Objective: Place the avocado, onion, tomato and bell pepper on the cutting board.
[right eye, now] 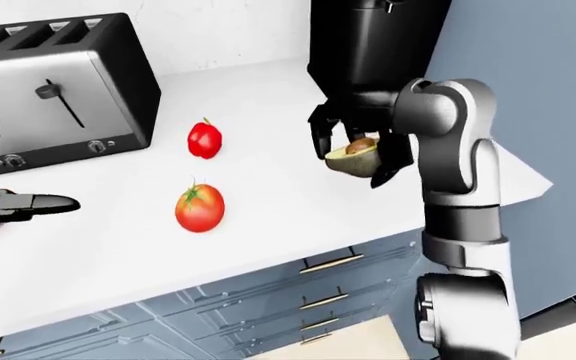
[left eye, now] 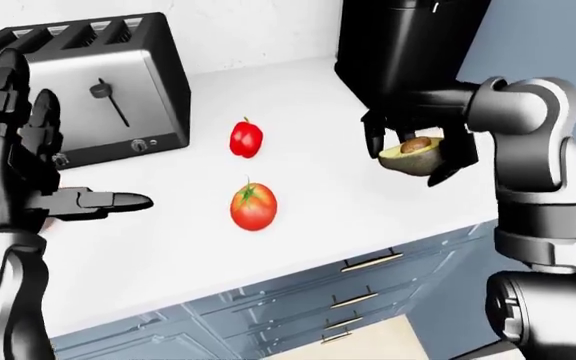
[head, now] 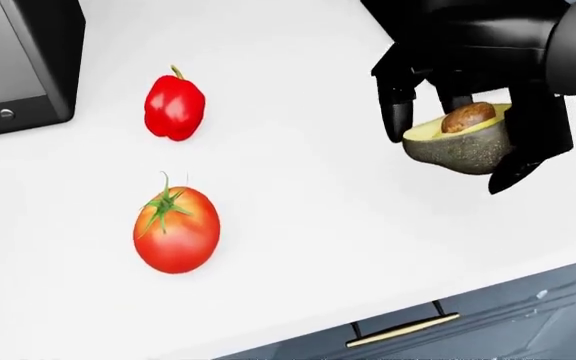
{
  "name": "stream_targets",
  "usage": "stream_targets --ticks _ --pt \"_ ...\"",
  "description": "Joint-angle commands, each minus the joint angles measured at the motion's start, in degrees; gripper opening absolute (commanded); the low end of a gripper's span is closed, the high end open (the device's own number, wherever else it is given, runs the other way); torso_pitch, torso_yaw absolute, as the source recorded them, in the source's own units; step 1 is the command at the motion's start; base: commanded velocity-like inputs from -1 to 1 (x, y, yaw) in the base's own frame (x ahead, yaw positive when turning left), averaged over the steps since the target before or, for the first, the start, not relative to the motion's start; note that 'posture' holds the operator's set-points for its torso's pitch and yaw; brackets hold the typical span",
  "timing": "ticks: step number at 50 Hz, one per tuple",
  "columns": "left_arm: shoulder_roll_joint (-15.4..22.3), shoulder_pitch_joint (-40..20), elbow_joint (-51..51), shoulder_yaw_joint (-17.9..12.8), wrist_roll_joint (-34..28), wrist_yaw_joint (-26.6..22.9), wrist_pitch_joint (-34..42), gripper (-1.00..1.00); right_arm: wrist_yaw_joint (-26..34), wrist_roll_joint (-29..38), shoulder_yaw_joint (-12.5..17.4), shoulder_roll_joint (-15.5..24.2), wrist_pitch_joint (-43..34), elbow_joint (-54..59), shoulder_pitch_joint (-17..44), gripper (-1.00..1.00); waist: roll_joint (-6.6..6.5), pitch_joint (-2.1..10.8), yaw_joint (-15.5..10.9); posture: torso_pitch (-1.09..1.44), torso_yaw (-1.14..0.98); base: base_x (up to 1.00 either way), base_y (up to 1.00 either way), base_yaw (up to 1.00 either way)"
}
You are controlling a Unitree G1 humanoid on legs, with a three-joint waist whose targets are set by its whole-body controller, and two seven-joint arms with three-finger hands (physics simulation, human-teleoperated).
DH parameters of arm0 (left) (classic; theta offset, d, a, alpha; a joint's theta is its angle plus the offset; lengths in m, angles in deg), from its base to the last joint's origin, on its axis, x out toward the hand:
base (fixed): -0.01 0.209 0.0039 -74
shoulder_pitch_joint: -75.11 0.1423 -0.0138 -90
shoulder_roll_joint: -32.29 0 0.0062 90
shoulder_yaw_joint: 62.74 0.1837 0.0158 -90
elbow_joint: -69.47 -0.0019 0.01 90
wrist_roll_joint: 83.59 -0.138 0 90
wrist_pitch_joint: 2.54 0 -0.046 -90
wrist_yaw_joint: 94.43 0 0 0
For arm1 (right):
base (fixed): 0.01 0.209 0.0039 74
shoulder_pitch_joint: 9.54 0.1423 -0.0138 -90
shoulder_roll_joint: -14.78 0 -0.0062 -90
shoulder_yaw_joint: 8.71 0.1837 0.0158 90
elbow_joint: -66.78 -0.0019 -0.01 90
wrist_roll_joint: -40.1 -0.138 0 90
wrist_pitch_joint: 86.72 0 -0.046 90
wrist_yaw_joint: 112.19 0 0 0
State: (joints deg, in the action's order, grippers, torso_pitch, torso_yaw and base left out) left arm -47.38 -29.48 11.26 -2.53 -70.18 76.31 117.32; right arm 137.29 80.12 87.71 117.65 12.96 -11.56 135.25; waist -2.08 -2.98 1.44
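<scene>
My right hand point(left eye: 405, 159) is shut on a halved avocado point(head: 463, 150) with its brown pit facing up, held off the white counter point(head: 308, 225) at the right of the head view. A red tomato point(head: 176, 229) with a green stem lies at lower left. Above it lies a small red bell pepper point(head: 174, 106). At the left of the left-eye view my left hand point(left eye: 53, 161) hovers open, fingers spread and nothing in it. No cutting board or onion shows clearly.
A silver and black toaster point(left eye: 98, 90) stands at the upper left of the counter. A tall black appliance point(left eye: 408, 45) stands right behind the held avocado. Blue-grey drawers point(left eye: 358, 300) with brass handles run below the counter's edge.
</scene>
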Motion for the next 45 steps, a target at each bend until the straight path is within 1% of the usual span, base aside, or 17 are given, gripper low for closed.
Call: stream_targets --ticks 1,4,6,11,14,17,21,23,24,27,30,31,32,36,39,40,45 --pt "1.58 -2.52 2.01 0.27 -2.46 -0.20 0.73 1.00 -3.00 -1.80 1.43 1.14 2.19 0.06 3.52 -1.00 0.03 1.56 0.00 0.00 0.00 0.00 0.00 0.00" --pt "2.82 -5.58 1.24 2.11 -4.65 -1.62 1.77 1.00 -4.85 -2.31 1.74 1.71 2.65 1.46 4.04 -1.00 0.07 1.61 -0.07 0.00 0.00 0.00 0.00 0.00" --pt "3.65 -6.94 0.96 3.08 -5.97 -3.02 2.44 1.00 -4.86 -3.01 2.25 2.27 2.06 0.38 3.01 -1.00 0.19 1.56 -0.17 0.00 0.00 0.00 0.00 0.00" --pt "4.25 -8.40 0.71 4.13 -9.05 -6.10 3.65 1.00 -6.25 -3.72 2.58 4.09 2.58 2.77 3.76 -1.00 0.38 1.56 -0.22 0.00 0.00 0.00 0.00 0.00" --pt "5.16 -9.56 1.17 4.88 -10.99 -8.30 5.28 1.00 -6.71 -3.90 2.80 5.11 3.01 3.73 3.99 -1.00 0.47 1.58 -0.29 0.00 0.00 0.00 0.00 0.00" --pt "5.26 -9.83 2.61 5.06 -12.36 -10.55 7.07 1.00 -7.14 -4.18 3.03 5.80 3.14 4.40 4.05 -1.00 0.58 1.59 -0.29 0.00 0.00 0.00 0.00 0.00" --pt "7.09 -11.87 4.19 4.72 -14.34 -13.54 9.77 1.00 -7.95 -4.80 3.31 6.54 3.60 5.68 4.01 -1.00 0.70 1.51 -0.28 0.00 0.00 0.00 0.00 0.00" --pt "8.36 -12.37 4.55 5.43 -15.69 -15.62 9.57 1.00 -8.35 -4.86 3.43 6.90 3.76 6.11 3.75 -1.00 0.77 1.44 -0.28 0.00 0.00 0.00 0.00 0.00" --pt "9.39 -12.82 4.29 5.85 -16.96 -16.73 8.25 1.00 -8.50 -4.95 3.50 7.07 3.80 6.33 3.74 -1.00 0.82 1.40 -0.30 0.00 0.00 0.00 0.00 0.00" --pt "10.70 -17.03 4.94 6.75 -17.95 -19.05 12.32 1.00 -8.79 -5.26 3.68 7.50 3.84 6.91 3.77 -1.00 0.91 1.41 -0.38 0.00 0.00 0.00 0.00 0.00" --pt "11.82 -19.56 5.64 8.04 -19.24 -21.27 14.97 1.00 -8.96 -5.43 3.69 7.71 3.91 6.96 3.40 -1.00 1.02 1.33 -0.50 0.00 0.00 0.00 0.00 0.00" --pt "12.57 -20.16 6.15 8.39 -19.69 -22.53 15.57 1.00 -9.01 -5.59 3.72 7.76 4.13 6.99 3.21 -1.00 1.02 1.30 -0.51 0.00 0.00 0.00 0.00 0.00" --pt "13.20 -20.35 6.18 8.83 -20.59 -23.52 14.53 1.00 -9.11 -5.62 3.70 7.81 4.33 7.18 3.03 -1.00 1.01 1.28 -0.51 0.00 0.00 0.00 0.00 0.00" --pt "13.00 -23.18 3.87 10.61 -23.38 -25.91 13.89 1.00 -9.44 -5.82 3.91 8.02 4.12 7.47 3.20 -1.00 1.11 1.17 -0.56 0.00 0.00 0.00 0.00 0.00" --pt "12.47 -24.46 3.41 12.74 -25.83 -28.09 12.66 1.00 -9.78 -6.09 4.07 8.33 4.23 7.63 2.87 -1.00 1.18 1.23 -0.64 0.00 0.00 0.00 0.00 0.00" --pt "12.89 -24.20 3.47 13.62 -26.88 -29.88 10.88 1.00 -9.65 -6.28 4.18 8.46 4.12 7.41 2.68 -1.00 1.23 1.23 -0.65 0.00 0.00 0.00 0.00 0.00" --pt "10.61 -23.95 3.06 15.22 -32.30 -35.89 8.46 1.00 -10.11 -6.61 4.10 8.79 4.58 8.05 3.14 -1.00 1.57 1.18 -0.74 0.00 0.00 0.00 0.00 0.00"
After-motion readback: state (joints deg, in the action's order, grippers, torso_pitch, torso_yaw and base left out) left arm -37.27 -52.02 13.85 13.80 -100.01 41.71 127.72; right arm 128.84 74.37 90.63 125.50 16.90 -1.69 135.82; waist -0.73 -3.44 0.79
